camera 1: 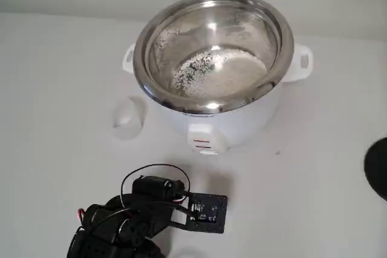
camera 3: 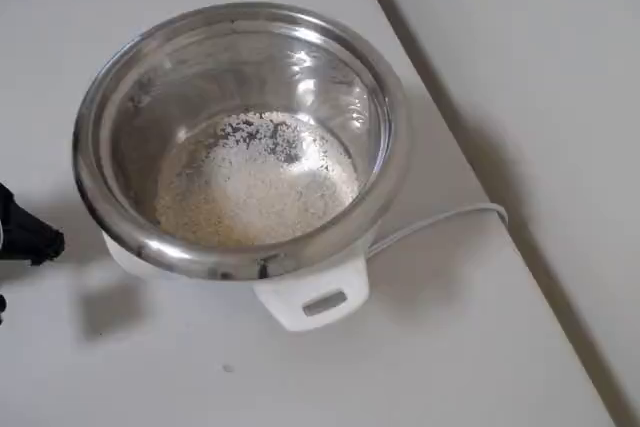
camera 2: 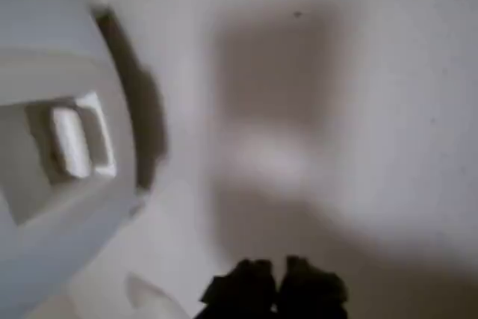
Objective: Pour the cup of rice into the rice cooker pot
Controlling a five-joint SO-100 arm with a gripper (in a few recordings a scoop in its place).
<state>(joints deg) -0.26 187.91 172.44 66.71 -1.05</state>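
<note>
1. Gripper (camera 2: 275,289): seen in the wrist view as two dark, blurred fingertips at the bottom edge, close together with only a thin gap and nothing between them. In the overhead view the black arm (camera 1: 130,219) sits at the bottom left, with a flat black plate (camera 1: 205,212) carrying small components facing the camera.
2. Rice cooker pot (camera 1: 213,4): a shiny steel bowl with a rolled rim, seated in a white cooker body (camera 1: 236,122) with side handles (camera 1: 300,63). In the fixed view the pot (camera 3: 240,19) stands left of centre.
3. Rice (camera 1: 208,70): a pale grainy layer on the pot's floor; in the overhead view the rice (camera 3: 255,187) covers most of the bottom, with scattered grains higher on the wall.
4. Cup (camera 1: 128,117): a small whitish translucent cup on the tabletop (camera 1: 314,173), just beside the cooker's left side in the overhead view, apart from the gripper. Whether it lies or stands cannot be told.
5. Writing: a small dark line of print runs under the rim on the cooker front, too small to read; two red bars mark the switch panel (camera 1: 202,140).
6. Edges and open room: in the fixed view the tabletop edge (camera 3: 470,162) runs diagonally just right of the cooker, crossed by a white cord (camera 3: 440,219). Bare surface lies in front of the cooker and to its right in the overhead view, up to a dark round object (camera 1: 378,167) at the right border.
</note>
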